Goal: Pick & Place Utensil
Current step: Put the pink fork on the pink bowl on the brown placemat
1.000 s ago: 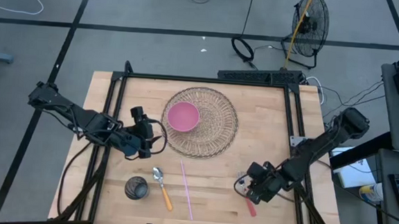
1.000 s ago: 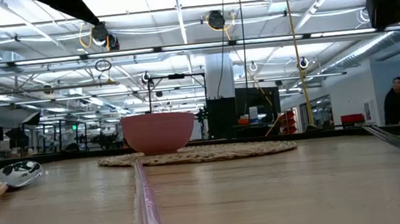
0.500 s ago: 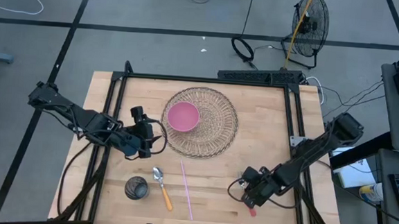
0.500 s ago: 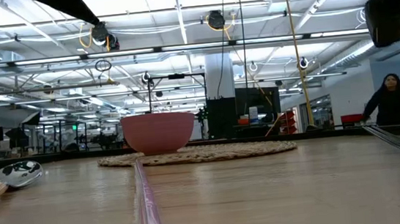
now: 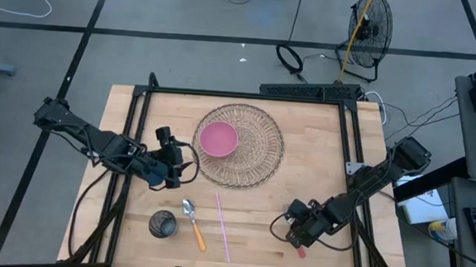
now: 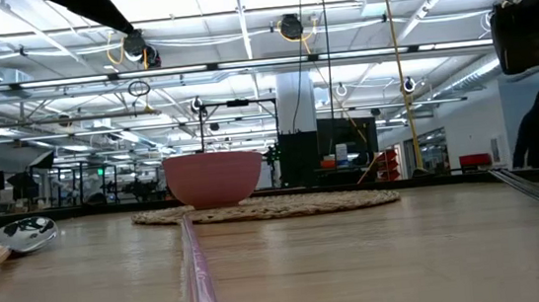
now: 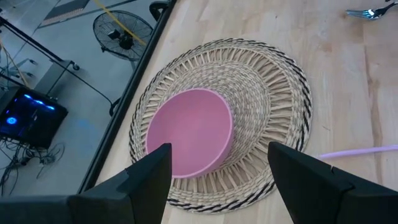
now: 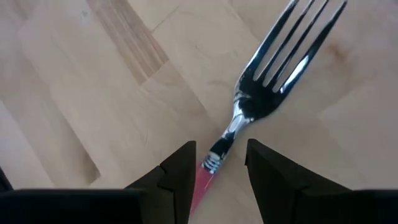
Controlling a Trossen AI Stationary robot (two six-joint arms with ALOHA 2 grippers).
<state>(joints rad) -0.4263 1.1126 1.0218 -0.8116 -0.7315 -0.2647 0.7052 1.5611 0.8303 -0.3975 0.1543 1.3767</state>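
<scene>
Bowl (image 5: 219,138) on mat (image 5: 262,151), centre-table

A light wooden table (image 5: 319,155) with a black frame carries everything. A round woven mat (image 5: 249,155) lies on it toward the far edge, at mid-width. Nearer the front than the mat, a thin pink straw (image 5: 221,226) lies straight on the wood. Left of the straw lies a spoon (image 5: 192,222) with an orange handle, and left of that a dark round cup (image 5: 162,223). Well right of the mat, toward the front, lies a fork (image 8: 273,62) with a red handle.
</scene>
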